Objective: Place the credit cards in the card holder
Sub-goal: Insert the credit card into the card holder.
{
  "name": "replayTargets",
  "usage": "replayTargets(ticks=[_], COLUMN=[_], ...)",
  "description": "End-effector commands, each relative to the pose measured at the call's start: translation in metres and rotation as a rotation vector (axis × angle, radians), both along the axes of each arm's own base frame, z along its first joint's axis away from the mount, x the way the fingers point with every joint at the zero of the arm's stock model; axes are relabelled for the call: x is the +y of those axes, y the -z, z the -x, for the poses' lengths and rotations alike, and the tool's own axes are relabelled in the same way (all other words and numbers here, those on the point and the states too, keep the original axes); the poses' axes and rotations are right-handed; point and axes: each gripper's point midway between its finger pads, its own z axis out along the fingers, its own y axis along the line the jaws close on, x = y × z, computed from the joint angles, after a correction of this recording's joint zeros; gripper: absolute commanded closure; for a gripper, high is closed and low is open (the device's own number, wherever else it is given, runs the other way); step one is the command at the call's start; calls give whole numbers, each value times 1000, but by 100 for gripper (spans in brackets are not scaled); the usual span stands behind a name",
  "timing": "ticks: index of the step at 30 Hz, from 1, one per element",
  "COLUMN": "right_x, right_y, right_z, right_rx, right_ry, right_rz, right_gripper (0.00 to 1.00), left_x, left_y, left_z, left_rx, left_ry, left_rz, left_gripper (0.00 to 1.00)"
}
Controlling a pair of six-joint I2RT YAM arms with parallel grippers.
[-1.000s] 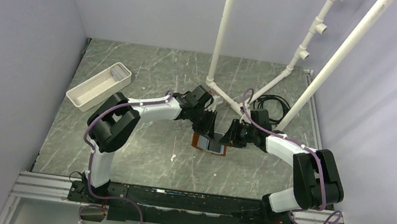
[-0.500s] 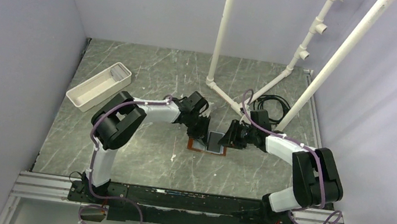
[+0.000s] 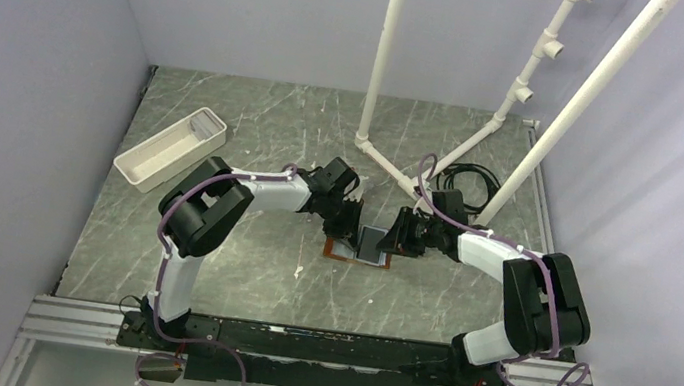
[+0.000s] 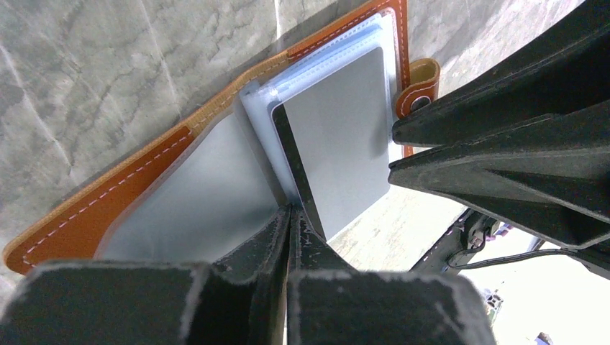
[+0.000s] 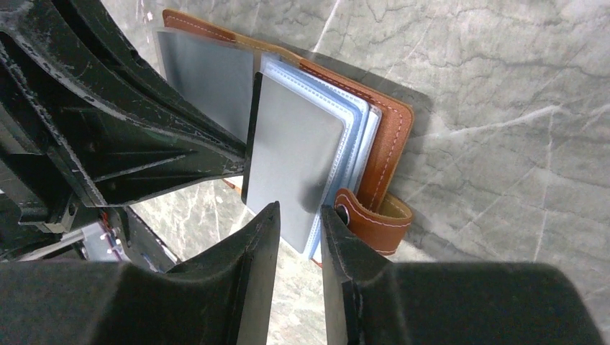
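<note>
The brown leather card holder lies open on the table between my grippers, its leather also showing in the left wrist view and the right wrist view. A grey credit card with a dark stripe lies on its clear sleeves. My left gripper is shut on the card's edge at the fold. A clear sleeve lies on the left half. My right gripper is narrowly open over the card's near edge, one finger beside the strap tab.
A long white tray stands at the back left. White pipes rise behind the holder, with black cables at their foot. Grey walls close in both sides.
My left gripper has come down and slightly left, onto the open holder. The right gripper has stayed at the holder's right edge.
</note>
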Motion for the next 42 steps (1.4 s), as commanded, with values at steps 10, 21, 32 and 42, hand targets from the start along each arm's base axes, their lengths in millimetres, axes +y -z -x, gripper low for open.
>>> replayTargets(ticks=[10, 21, 32, 42], right_x=[13, 34, 33, -4], right_y=[-22, -45, -49, -26], right_z=[-8, -4, -5, -2], right_rx=[-46, -36, -27, -61], right_ry=[-16, -23, 2, 40], right_rz=[-94, -290, -322, -71], right_gripper=[74, 74, 74, 66], left_x=[-1, -1, 0, -17], left_y=[10, 9, 7, -57], left_z=[2, 4, 5, -3], left_rx=[2, 5, 12, -1], left_ry=[5, 8, 7, 13], left_rz=[5, 15, 9, 175], left_gripper=[94, 95, 95, 69])
